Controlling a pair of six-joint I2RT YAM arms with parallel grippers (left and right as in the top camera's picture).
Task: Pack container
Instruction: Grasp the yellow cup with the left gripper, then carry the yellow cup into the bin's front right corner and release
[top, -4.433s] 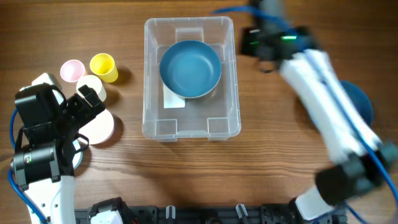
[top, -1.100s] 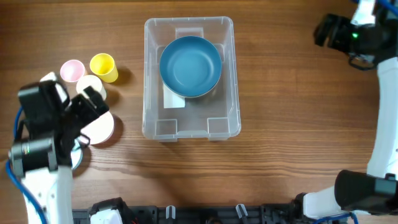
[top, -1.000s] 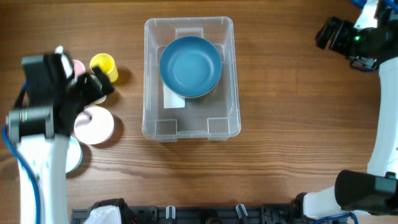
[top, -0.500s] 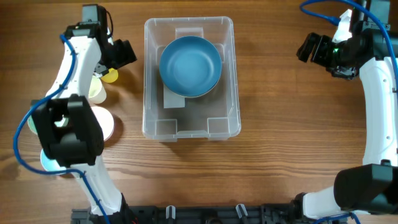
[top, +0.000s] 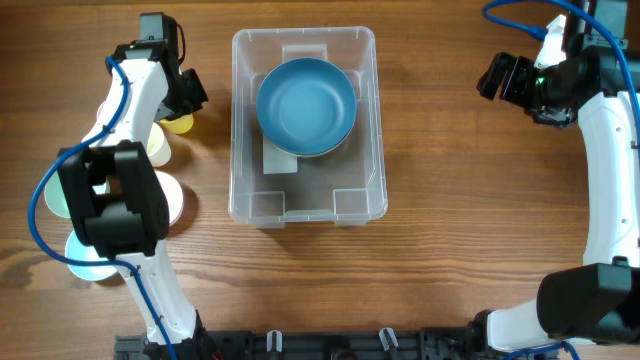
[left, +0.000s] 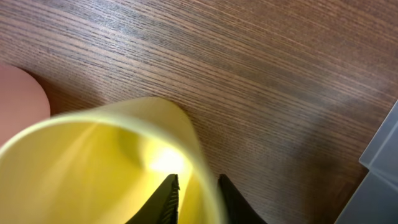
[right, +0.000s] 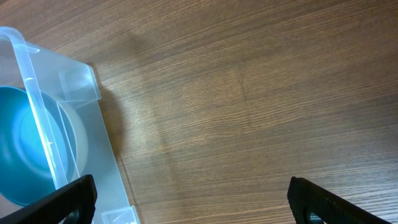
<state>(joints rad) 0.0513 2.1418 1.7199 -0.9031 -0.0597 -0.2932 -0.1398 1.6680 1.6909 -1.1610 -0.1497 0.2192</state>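
Your container (top: 375, 120) stands upright on the wooden table (top: 450, 220), with the blue bowl (top: 306, 108) lying inside it, in the half farther from the arm bases and partly over the white label (top: 280, 160). To the container's left, near its far corner, your left gripper (left: 198, 196) is closing on the wall of the yellow cup (left: 93, 162), one finger inside the rim and one outside. A pink cup (left: 18, 99) sits just beyond the yellow one, farther from the container. To the container's right, well apart from it, your right gripper (right: 189, 202) hovers over bare wood with its fingers spread wide and nothing between them.
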